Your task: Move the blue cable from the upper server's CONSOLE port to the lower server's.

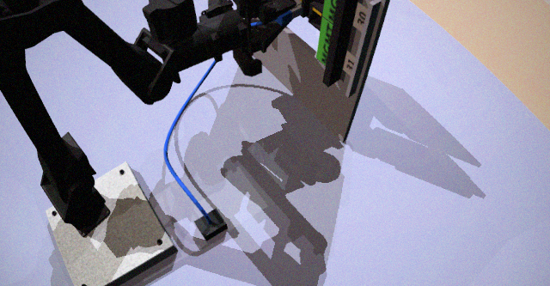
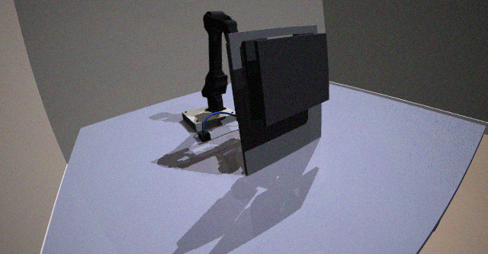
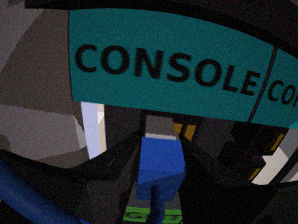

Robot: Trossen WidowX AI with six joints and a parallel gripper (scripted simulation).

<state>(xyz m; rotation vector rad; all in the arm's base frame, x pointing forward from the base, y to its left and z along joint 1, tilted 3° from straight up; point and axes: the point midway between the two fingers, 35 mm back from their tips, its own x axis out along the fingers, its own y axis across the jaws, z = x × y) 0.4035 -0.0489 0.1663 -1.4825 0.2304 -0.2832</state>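
On the pale lavender tabletop (image 1: pixel 430 234) (image 2: pixel 362 151), a panel (image 1: pixel 368 68) (image 2: pixel 283 152) stands upright near grey walls (image 2: pixel 114 36).
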